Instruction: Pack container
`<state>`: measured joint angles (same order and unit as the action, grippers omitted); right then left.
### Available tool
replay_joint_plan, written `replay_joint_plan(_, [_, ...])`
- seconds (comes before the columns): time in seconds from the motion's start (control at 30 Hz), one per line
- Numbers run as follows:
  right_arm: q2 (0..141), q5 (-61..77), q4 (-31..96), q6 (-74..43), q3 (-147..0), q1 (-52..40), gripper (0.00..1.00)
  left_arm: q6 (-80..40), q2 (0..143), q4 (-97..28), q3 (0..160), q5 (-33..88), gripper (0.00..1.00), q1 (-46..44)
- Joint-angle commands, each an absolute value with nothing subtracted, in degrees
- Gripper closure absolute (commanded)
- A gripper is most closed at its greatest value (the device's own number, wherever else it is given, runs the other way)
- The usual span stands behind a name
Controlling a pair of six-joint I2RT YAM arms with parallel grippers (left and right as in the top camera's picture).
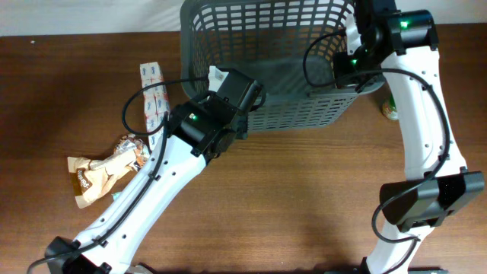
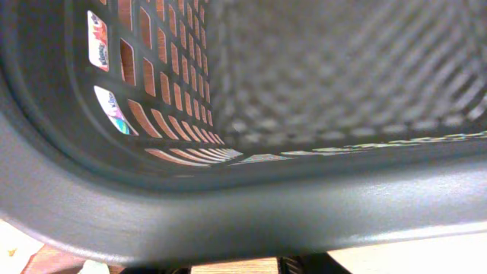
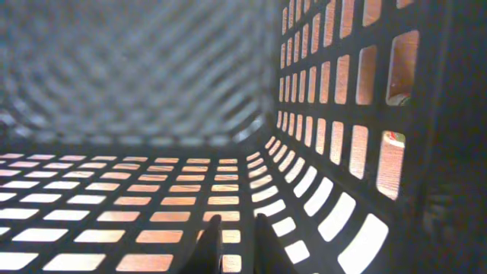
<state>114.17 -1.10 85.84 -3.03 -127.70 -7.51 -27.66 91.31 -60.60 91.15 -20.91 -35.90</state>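
The container [image 1: 297,114] is a big dark grey lattice basket at the table's back middle. My left gripper [image 1: 245,93] is at its front-left corner. In the left wrist view the thick rim [image 2: 251,205] fills the bottom, right over my left gripper [image 2: 228,269]; the finger stubs stand apart with bare wood between them. My right gripper [image 1: 347,64] is at the basket's right wall. Its dark fingers [image 3: 214,245] of the right gripper [image 3: 240,243] stand close together over the lattice wall [image 3: 152,205].
Crumpled brown snack wrappers [image 1: 99,171] and white packets [image 1: 154,95] lie left of the basket. The white piece at its left wall is part of my left gripper. A small green and brown thing [image 1: 391,109] stands by the right arm. Colourful packets [image 2: 97,39] show through the slots.
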Motion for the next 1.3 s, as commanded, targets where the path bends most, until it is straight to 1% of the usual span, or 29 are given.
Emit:
replay_joint_plan(0.0, [114.83,-1.98,85.36,-3.46,-127.79,-8.32,0.96,-27.77,91.35,-60.47,91.66,-22.33,0.83,-35.35])
replay_joint_plan(0.03, [114.83,-1.98,85.23,-3.46,-127.79,-8.36,0.96,-27.77,91.35,-60.47,91.66,-22.33,0.96,-35.35])
replay_joint_plan(0.07, [114.83,-2.0,85.03,-3.46,-127.79,-8.34,0.96,-27.77,91.35,-60.47,91.66,-22.33,0.98,-35.35])
replay_joint_plan(0.47, [114.8,-2.0,83.74,-3.25,-129.71,-9.1,0.96,-27.77,91.33,-60.42,91.66,-22.35,0.98,-35.35])
replay_joint_plan(0.73, [114.69,-2.0,86.08,-3.27,-139.72,-11.03,0.96,-27.35,89.1,-60.42,91.68,-22.33,0.98,-35.46])
replay_joint_plan(0.9, [114.69,-2.02,91.88,-3.29,-151.09,-11.25,0.96,-27.35,83.72,-60.64,91.68,-22.28,0.98,-35.88])
replay_joint_plan(1.03, [114.61,-2.09,97.34,-3.4,-160.11,-11.22,0.96,-27.35,77.69,-60.55,91.68,-22.31,0.98,-38.28])
replay_joint_plan(1.2, [109.67,-2.72,97.32,-5.02,-161.84,-11.22,0.96,-27.38,69.8,-60.64,91.68,-22.41,0.99,-40.47])
replay_joint_plan(1.27, [107.33,-5.67,97.34,-5.63,-161.8,-11.18,0.96,-27.4,66.46,-61.12,91.68,-25.1,0.98,-40.45])
